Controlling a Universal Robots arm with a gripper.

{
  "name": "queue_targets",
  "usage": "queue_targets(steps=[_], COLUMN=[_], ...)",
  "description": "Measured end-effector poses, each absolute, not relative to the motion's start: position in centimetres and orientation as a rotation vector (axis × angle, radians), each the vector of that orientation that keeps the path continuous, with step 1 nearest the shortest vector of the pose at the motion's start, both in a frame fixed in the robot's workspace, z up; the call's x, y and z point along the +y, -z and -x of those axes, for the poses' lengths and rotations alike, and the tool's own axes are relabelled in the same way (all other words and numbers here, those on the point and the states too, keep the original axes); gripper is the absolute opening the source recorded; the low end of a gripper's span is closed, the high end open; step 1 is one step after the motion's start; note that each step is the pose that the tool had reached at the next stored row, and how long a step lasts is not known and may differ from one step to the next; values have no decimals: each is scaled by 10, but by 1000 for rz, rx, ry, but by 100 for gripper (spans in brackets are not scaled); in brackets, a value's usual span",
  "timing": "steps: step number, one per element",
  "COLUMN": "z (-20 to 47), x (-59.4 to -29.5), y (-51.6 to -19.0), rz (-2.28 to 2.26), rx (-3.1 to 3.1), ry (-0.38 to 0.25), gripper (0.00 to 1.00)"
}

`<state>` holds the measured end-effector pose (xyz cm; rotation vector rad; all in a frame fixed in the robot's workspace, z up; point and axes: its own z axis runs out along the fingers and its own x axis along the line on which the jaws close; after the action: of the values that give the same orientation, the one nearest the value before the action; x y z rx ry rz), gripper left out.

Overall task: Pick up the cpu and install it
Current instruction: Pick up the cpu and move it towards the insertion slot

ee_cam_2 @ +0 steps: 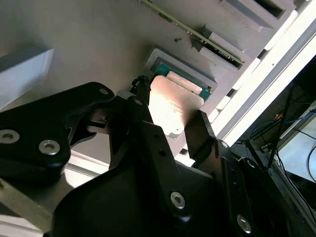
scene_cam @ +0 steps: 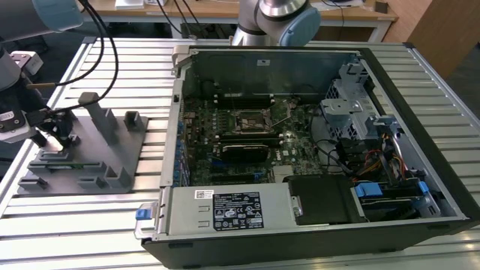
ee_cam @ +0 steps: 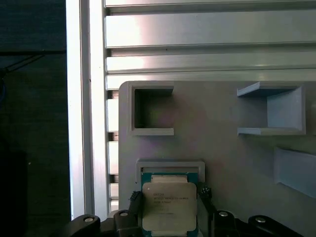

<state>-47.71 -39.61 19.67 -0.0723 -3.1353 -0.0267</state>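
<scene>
My jaws stand one each side of the cpu (ee_cam: 169, 207), spread to abt its width. Whether they're pinching it or sit just shy of its edges, I can't tell. The cpu lies flat in its pocket (ee_cam: 170, 164) on the grey holder block (ee_cam: 222, 163), metal top up w/ green board showing round the rim. The block sits on the slatted counter (scene_cam: 90, 225) at the exterior view's left, well apart from the socket (scene_cam: 250, 121) inside the open computer case (scene_cam: 420, 101).

Risks, as I judge them:
- Uneven bite: one side lands first, the chip skews or tips in the pocket, then jams vs the wall.
- Grip too low catches the pocket rim, not the chip. Too high and it slips off the thin edge.
- Any sideways drag while it's seated could scrape the underside.

Room: the pocket wall hugs the cpu close, so there's almost no lateral slack and straight up is the free way. The block's upright posts (scene_cam: 96, 112) stand near my wrist. Bare slats lie btwn block and case. The case wall is an edge to clear, and the case is open on top.
</scene>
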Motion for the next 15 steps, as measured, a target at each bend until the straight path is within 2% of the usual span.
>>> queue_targets(steps=[15], z=[477], x=[-396], y=[-234], rz=[71], rx=[-3135], ry=[26], gripper=[53])
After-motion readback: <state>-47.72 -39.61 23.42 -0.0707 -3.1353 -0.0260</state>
